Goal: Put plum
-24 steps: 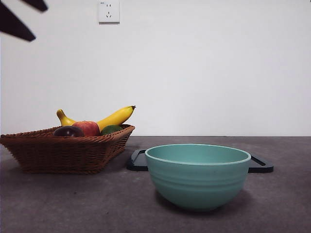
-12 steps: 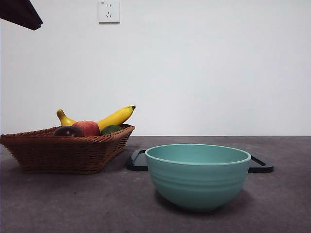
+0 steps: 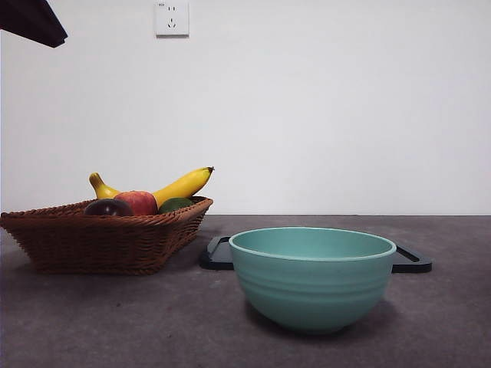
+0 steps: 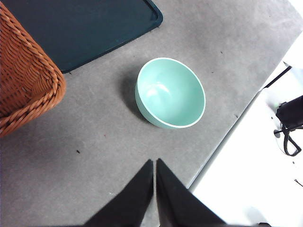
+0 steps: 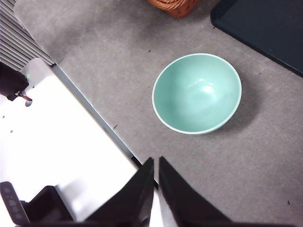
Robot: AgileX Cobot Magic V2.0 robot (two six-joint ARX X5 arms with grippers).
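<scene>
The dark purple plum [image 3: 107, 207] lies in the wicker basket [image 3: 100, 241] at the left of the front view, next to a red apple [image 3: 138, 202], a banana [image 3: 173, 187] and a green fruit [image 3: 176, 205]. A teal bowl [image 3: 312, 276] stands empty at the front middle; it also shows in the left wrist view [image 4: 170, 92] and the right wrist view [image 5: 197, 93]. My left gripper [image 4: 155, 165] is shut and empty, high above the table. My right gripper [image 5: 156, 163] is shut and empty, also high above the table's edge.
A dark tray [image 3: 410, 261] lies flat behind the bowl; it shows in the left wrist view [image 4: 85, 28] and the right wrist view [image 5: 265, 28]. A black arm tip [image 3: 34, 21] sits at the top left corner. The basket's corner [image 4: 28, 80] is beside the tray.
The black arm tip at the top left corner shifted between one second ago and half a second ago; since then nothing has moved.
</scene>
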